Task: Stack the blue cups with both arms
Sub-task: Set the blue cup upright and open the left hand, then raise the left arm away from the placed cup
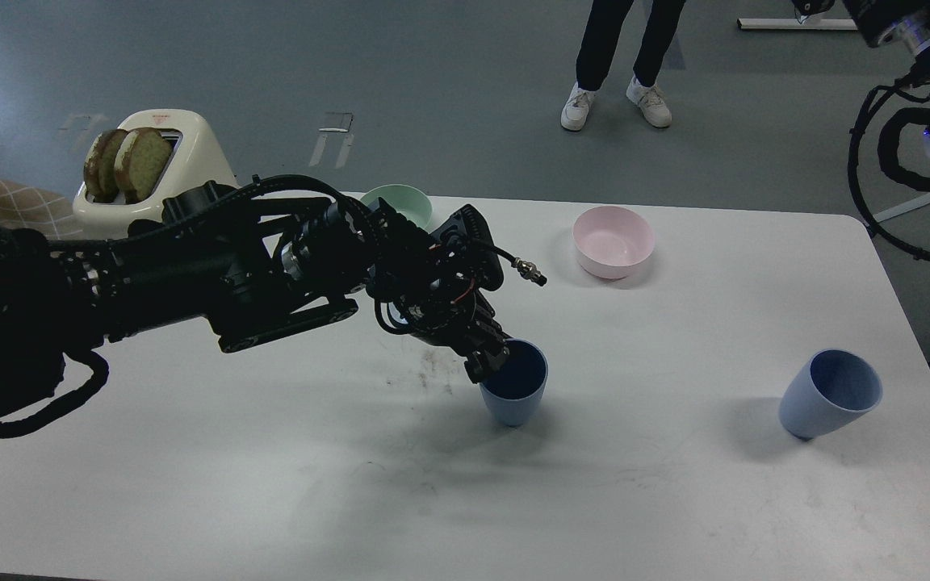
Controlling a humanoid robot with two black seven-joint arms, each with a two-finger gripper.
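- Gripping near cup (pixel 515 395): left gripper (pixel 491 359) sits at its rim, one finger seemingly inside; can't tell if clamped.
- Second cup (pixel 830 394) stands well right of it, untouched.
- Right gripper not visible.
- Next: confirm pinch, lift, carry right.

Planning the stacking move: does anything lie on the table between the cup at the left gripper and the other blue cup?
Nothing visible does. The table is bare between the cup at the left gripper, and the other cup. The pink bowl sits farther back.
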